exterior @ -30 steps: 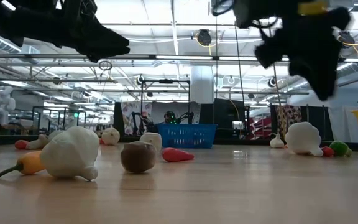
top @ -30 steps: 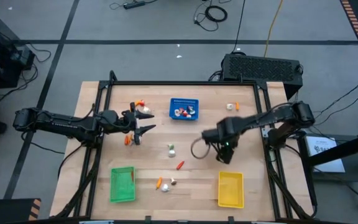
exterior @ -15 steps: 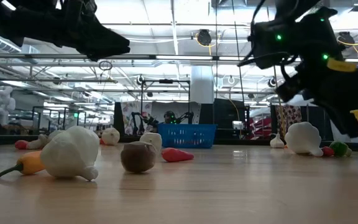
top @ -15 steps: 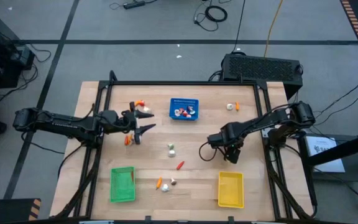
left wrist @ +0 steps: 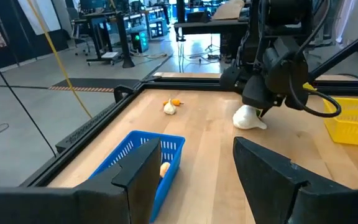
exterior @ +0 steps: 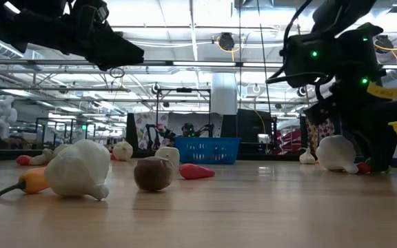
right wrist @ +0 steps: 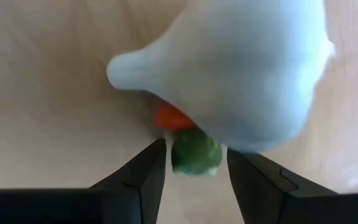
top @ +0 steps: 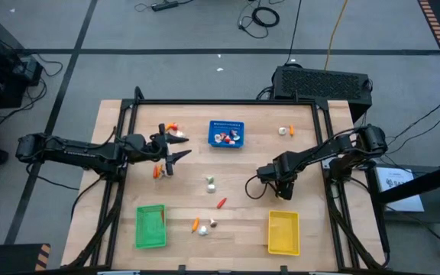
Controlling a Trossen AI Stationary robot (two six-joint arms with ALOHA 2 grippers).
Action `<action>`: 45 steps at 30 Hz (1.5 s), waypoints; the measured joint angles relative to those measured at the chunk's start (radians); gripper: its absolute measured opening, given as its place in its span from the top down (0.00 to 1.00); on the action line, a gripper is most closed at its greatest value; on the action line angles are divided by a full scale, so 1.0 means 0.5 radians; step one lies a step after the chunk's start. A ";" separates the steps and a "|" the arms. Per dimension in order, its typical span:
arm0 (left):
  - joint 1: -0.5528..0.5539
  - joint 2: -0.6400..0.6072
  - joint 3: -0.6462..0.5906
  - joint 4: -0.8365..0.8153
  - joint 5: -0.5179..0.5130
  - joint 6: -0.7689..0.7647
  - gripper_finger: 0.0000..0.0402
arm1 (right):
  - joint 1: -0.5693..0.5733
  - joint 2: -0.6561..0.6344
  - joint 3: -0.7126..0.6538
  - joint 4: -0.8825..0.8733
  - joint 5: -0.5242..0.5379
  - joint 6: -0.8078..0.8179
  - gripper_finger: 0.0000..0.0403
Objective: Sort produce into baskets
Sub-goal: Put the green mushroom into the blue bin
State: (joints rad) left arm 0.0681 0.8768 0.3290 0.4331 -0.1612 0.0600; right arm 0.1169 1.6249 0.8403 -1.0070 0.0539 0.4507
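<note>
My right gripper points down at the table just beyond the yellow basket. It is open, and its fingers stand on either side of a small green piece without touching it. That piece lies against a white bulb and a red piece. My left gripper hovers open and level at the table's left, beside the blue basket, which holds a few pieces. Other produce lies loose: a red stick, a white piece, an orange and white pair. The green basket stands near left.
More produce lies at the far right, at the far left and under my left gripper. A raised black frame borders the table. A few pieces lie between the green and yellow baskets.
My right gripper has come down toward the table and shifted a little toward the right near corner. It has tipped more steeply downward, and now stands over the white bulb and the green piece. Its fingers stay open.
</note>
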 joint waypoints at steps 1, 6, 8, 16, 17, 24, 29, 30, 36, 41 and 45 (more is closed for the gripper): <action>0.000 0.000 0.000 -0.001 0.000 -0.001 0.48 | 0.000 0.000 -0.013 0.032 0.001 0.000 0.60; 0.000 0.000 0.000 -0.004 0.000 -0.004 0.48 | 0.000 -0.008 -0.068 0.132 0.031 0.002 0.60; -0.001 0.000 0.000 -0.004 0.000 -0.005 0.48 | 0.000 -0.008 -0.077 0.125 0.033 0.012 0.60; -0.001 0.000 0.000 -0.011 0.000 -0.057 0.48 | 0.001 -0.053 -0.087 0.141 0.060 0.017 0.70; -0.001 0.000 0.000 -0.011 0.000 -0.057 0.48 | 0.000 -0.061 -0.088 0.141 0.077 0.018 0.72; -0.002 0.000 0.000 -0.011 0.001 -0.057 0.48 | -0.008 -0.182 -0.089 0.102 0.117 0.080 0.86; -0.002 0.000 0.000 -0.010 0.002 -0.057 0.48 | -0.015 -0.295 0.002 -0.178 0.144 0.163 0.86; -0.002 0.000 0.000 -0.011 0.002 -0.057 0.48 | -0.020 -0.317 0.031 -0.231 0.182 0.186 0.86; -0.002 0.001 0.000 -0.002 0.005 -0.057 0.48 | -0.072 -0.384 0.256 -0.186 0.516 0.205 0.85; -0.002 0.000 0.000 0.015 0.008 -0.057 0.48 | -0.150 -0.385 0.372 0.557 0.915 -0.073 0.85; -0.002 0.000 0.000 0.015 0.008 -0.058 0.48 | -0.240 -0.358 0.374 1.389 0.929 -0.451 0.85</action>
State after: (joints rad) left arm 0.0669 0.8770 0.3290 0.4408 -0.1574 0.0311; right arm -0.0032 1.4460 1.0275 -0.3128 0.5184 0.2251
